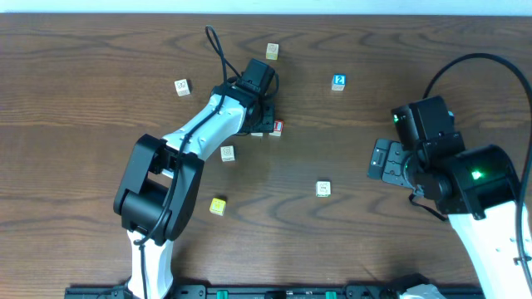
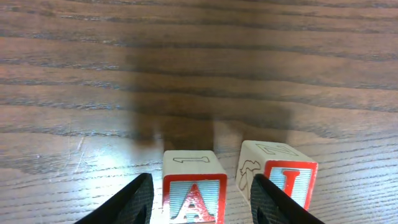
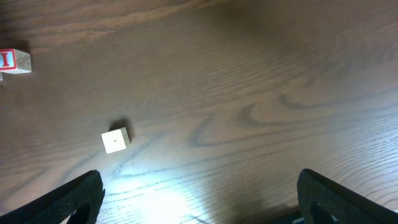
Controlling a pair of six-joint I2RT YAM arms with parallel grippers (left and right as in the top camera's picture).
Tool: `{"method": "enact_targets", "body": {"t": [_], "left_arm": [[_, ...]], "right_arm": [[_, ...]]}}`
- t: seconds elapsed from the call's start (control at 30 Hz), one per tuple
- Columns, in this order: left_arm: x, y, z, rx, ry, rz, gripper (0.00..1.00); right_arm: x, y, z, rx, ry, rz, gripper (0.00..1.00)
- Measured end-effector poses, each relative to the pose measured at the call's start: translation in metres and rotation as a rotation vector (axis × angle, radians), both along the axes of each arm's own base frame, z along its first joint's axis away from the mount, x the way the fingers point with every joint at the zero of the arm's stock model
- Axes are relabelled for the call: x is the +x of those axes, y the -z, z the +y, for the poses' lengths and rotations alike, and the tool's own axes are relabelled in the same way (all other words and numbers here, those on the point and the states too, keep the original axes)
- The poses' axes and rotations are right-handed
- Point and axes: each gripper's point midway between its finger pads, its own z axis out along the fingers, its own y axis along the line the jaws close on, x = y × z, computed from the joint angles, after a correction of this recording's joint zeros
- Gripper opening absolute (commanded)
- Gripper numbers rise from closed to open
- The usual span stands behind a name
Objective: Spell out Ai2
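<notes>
Left pincer (image 2: 202, 190), parted, straddles the A block (image 2: 194, 182) beside the I block (image 2: 284, 177); right pincer (image 3: 199, 190) gapes wide

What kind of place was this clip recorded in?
Most likely a robot lab or test bench, not a home: a wood-grain table, the left arm and right arm based at its edge, and scattered lettered blocks such as the A block and 2 block.
</notes>
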Motion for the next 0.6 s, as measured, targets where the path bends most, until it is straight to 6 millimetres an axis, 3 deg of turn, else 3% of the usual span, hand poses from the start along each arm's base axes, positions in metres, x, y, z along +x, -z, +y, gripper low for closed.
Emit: {"method": "enact_targets", "body": {"t": [0.17, 0.47, 0.6], "left_arm": [[-0.003, -0.005, 0.021, 0.024, -0.017, 0.028, 0.5], [-0.001, -0.062, 0.059, 0.189, 0.036, -0.102, 0.49], [-0.001, -0.063, 0.068, 0.237, 0.032, -0.109, 0.46]], "right_arm": [[0.0, 0.0, 0.0, 0.0, 0.0, 0.001, 0.99], [0.0, 0.0, 0.0, -0.001, 0.0, 0.002, 0.99], [-0.001, 0.0, 0.0, -0.001, 0.0, 0.003, 0.99]]}}
